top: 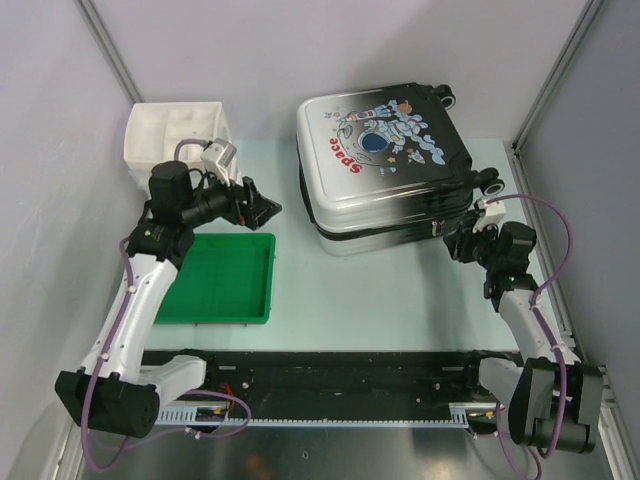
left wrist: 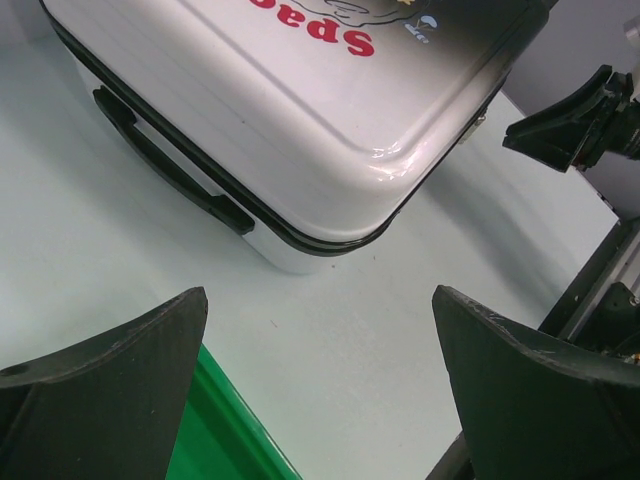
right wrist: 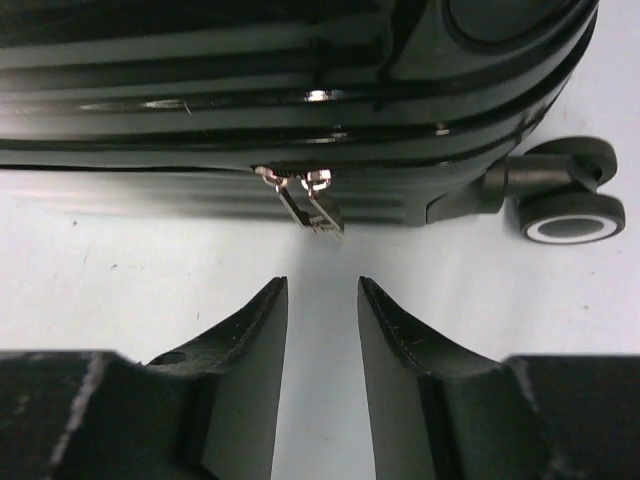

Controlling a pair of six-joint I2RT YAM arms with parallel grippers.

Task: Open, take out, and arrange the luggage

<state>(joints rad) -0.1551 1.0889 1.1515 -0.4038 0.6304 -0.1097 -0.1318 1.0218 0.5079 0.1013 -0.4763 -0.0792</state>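
Black fingers of the right tool (right wrist: 322,285) stand close together with a slim gap between them, grasping nothing (neither spread wide nor clenched). Just beyond, at the tool's 12 o'clock, two metal zipper pulls (right wrist: 312,205) dangle from the seam of the luggage (top: 385,160), apart from the fingertips. The luggage lies flat and closed on the worktop (top: 400,300), astronaut side up, at about 1 o'clock from the worktop's middle, and the right tool sits at its 5 o'clock corner. The left tool (top: 262,205) hovers released, jaws wide, at the luggage's 9 o'clock, beside a green tray (top: 225,280). The pulls look small, shiny and loosely hinged, so I judge the fingers could close short of them or pinch only one, which might slip free. A hard tug could also drag the unbraced luggage across the smooth worktop.
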